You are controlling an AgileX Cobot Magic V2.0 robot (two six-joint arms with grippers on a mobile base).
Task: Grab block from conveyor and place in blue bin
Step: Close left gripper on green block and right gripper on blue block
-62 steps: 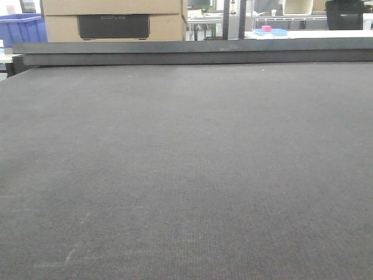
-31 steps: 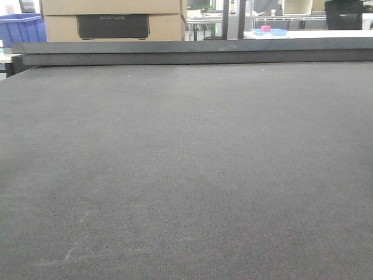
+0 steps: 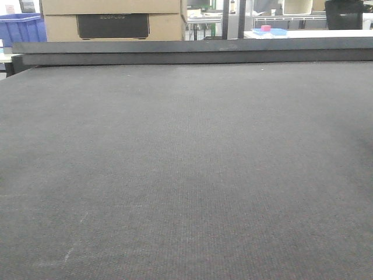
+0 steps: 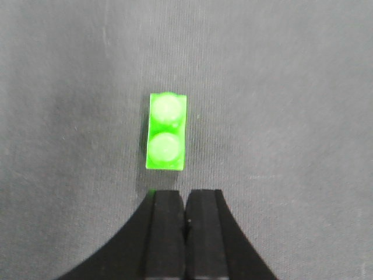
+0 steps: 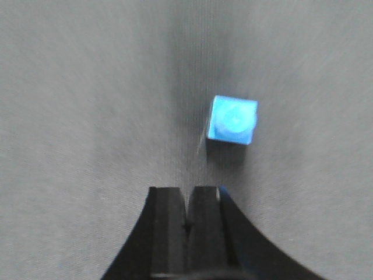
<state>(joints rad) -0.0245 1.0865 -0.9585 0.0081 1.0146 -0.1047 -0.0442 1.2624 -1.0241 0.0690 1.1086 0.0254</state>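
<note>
A dark shape has come in at the right edge of front view: tabletop (image 3: 186, 175) otherwise unchanged, blue bin (image 3: 20, 29) far left. Left wrist: my left tool (image 4: 185, 204), pinched together, has the green block (image 4: 166, 132) just ahead, long axis pointing away. Right wrist: my right tool (image 5: 187, 207), likewise closed, sees a blue block (image 5: 232, 119) ahead-right, farther off.

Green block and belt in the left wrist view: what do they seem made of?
The green block looks like moulded plastic, smooth and slightly translucent: two rounded studs, glowing edges. The conveyor looks like matte woven fabric, perhaps rubberised: fine weave grain, no shine.
</note>
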